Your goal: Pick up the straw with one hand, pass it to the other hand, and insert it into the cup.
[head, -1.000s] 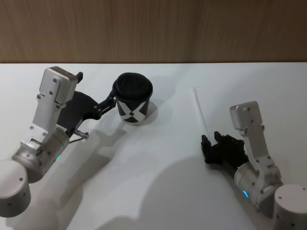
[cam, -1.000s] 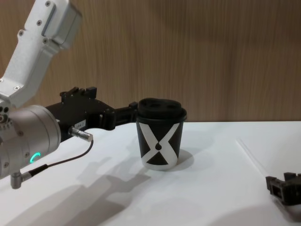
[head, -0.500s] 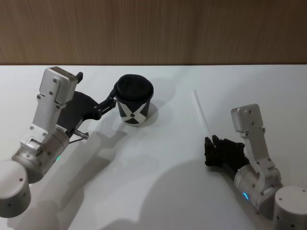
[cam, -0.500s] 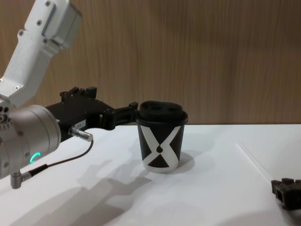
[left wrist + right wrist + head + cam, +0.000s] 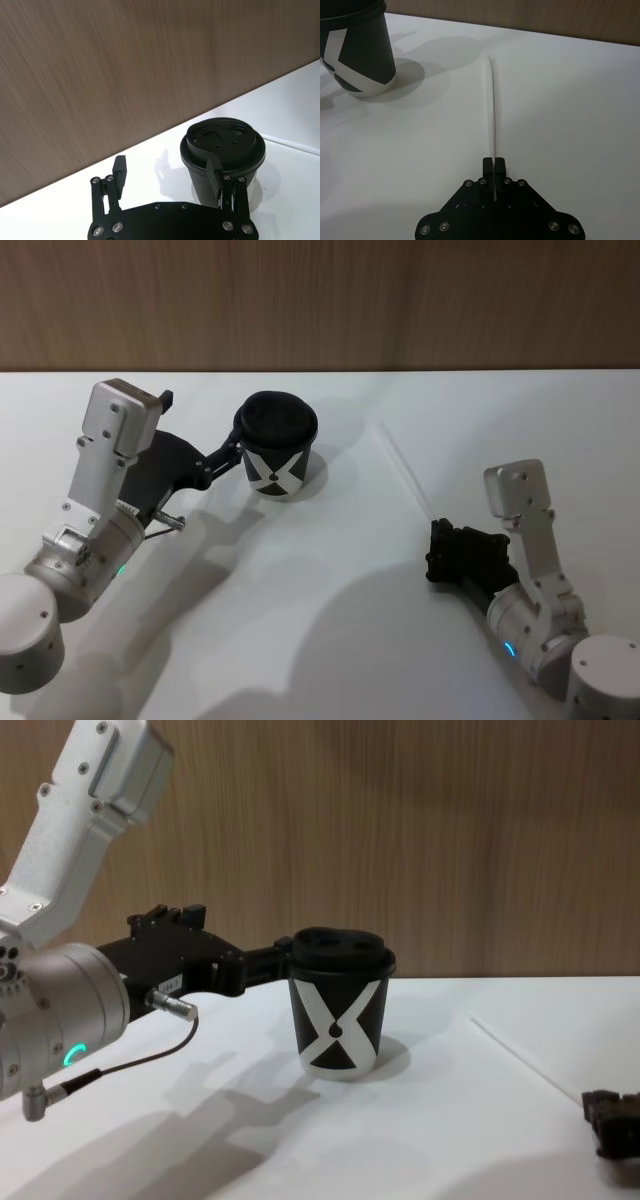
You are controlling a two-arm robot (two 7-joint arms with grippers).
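The black cup (image 5: 277, 450) with a white X and a domed lid stands upright on the white table (image 5: 330, 620), left of centre. My left gripper (image 5: 203, 423) is open beside it, and one finger (image 5: 215, 175) rests against the cup's (image 5: 222, 150) side just under the lid. The thin pale straw (image 5: 405, 472) runs low over the table from right of the cup toward me. Its near end sits between the fingers of my right gripper (image 5: 493, 162), which is shut on it. I cannot tell whether the straw (image 5: 492, 110) touches the table.
A wood-grain wall (image 5: 320, 300) closes the table's far edge. The left arm's silver links (image 5: 80, 810) and a thin cable (image 5: 130, 1065) hang over the table's left side. Bare white surface lies between the cup (image 5: 340, 1015) and the straw (image 5: 520, 1055).
The straw's far end has swung left, toward the cup, while the right gripper pulled back slightly and closed on the near end. The cup stayed in place. The left arm stayed put.
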